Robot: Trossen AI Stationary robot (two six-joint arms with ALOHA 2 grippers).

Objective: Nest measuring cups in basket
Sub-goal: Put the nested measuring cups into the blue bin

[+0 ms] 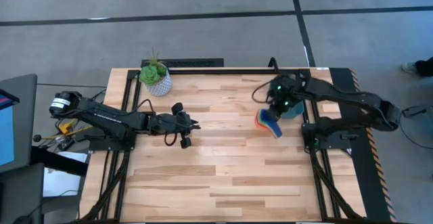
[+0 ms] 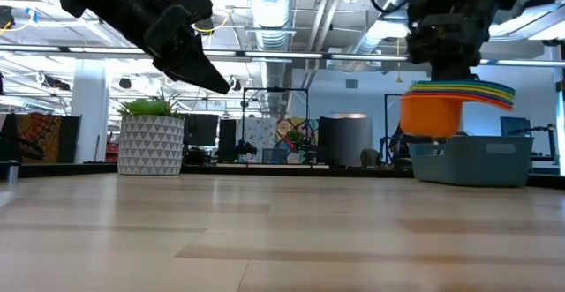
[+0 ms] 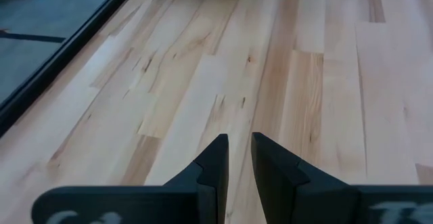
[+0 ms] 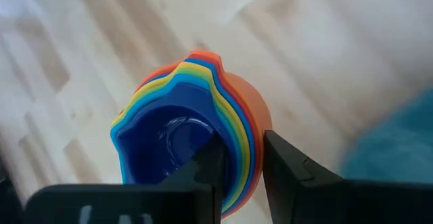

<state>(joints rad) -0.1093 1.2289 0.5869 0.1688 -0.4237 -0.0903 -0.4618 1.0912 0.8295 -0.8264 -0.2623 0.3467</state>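
Note:
A nested stack of measuring cups (image 4: 189,129), orange outermost and blue innermost, hangs above the table with my right gripper (image 4: 243,156) shut on it. In the low view the stack (image 2: 437,111) is clear of the wood, just in front of the dark teal basket (image 2: 477,160). From above, the stack (image 1: 268,121) is at the basket's left side and the basket (image 1: 295,113) is mostly hidden under the gripper. My left gripper (image 3: 240,149) hovers over bare wood left of centre, with only a narrow slit between its fingers and nothing in it. My right gripper pinches the nested walls of the stack at the rim (image 4: 237,139). One finger (image 4: 210,166) is inside the innermost blue cup and the other (image 4: 287,166) is outside the orange cup. The fingers come from above, slanting down. The stack hangs clear of the table, openings up.
A white pot with a green plant (image 1: 156,79) stands at the far left of the table. The table's black frame rails run along the left and right edges. Bare wood fills the middle and near part of the table (image 1: 223,176).

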